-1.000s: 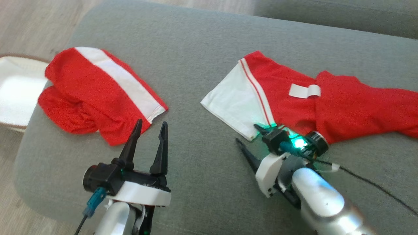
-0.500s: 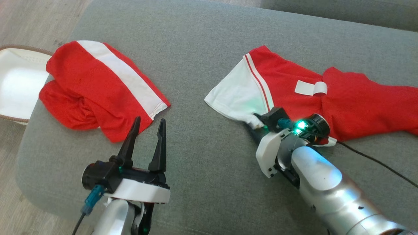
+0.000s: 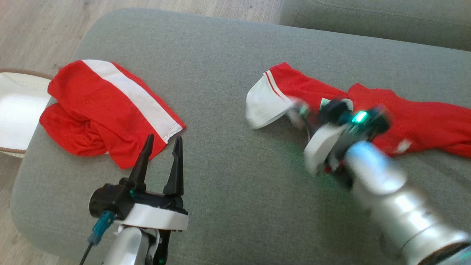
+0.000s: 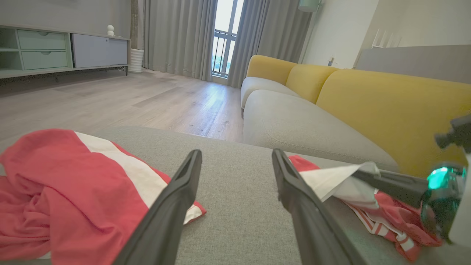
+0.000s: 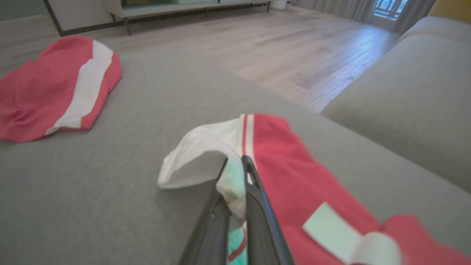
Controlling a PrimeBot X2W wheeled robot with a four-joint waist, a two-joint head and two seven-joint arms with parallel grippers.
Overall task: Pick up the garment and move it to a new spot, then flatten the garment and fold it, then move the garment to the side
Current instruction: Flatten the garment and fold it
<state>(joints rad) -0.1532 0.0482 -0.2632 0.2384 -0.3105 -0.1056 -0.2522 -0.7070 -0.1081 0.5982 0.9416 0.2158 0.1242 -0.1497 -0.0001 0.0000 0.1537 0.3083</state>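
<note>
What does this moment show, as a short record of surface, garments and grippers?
surface: gray cushion
left garment: red with a white stripe, crumpled, on the cushion's left
right garment: red with a white sleeve, on the cushion's right
left gripper: open, holding nothing, apart from the left garment's corner
right gripper: shut on the sleeve's edge, which is raised off the cushion

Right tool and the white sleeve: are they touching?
Touching. The right wrist view shows the right tool shut on the white sleeve, cloth pinched between its fingers.
</note>
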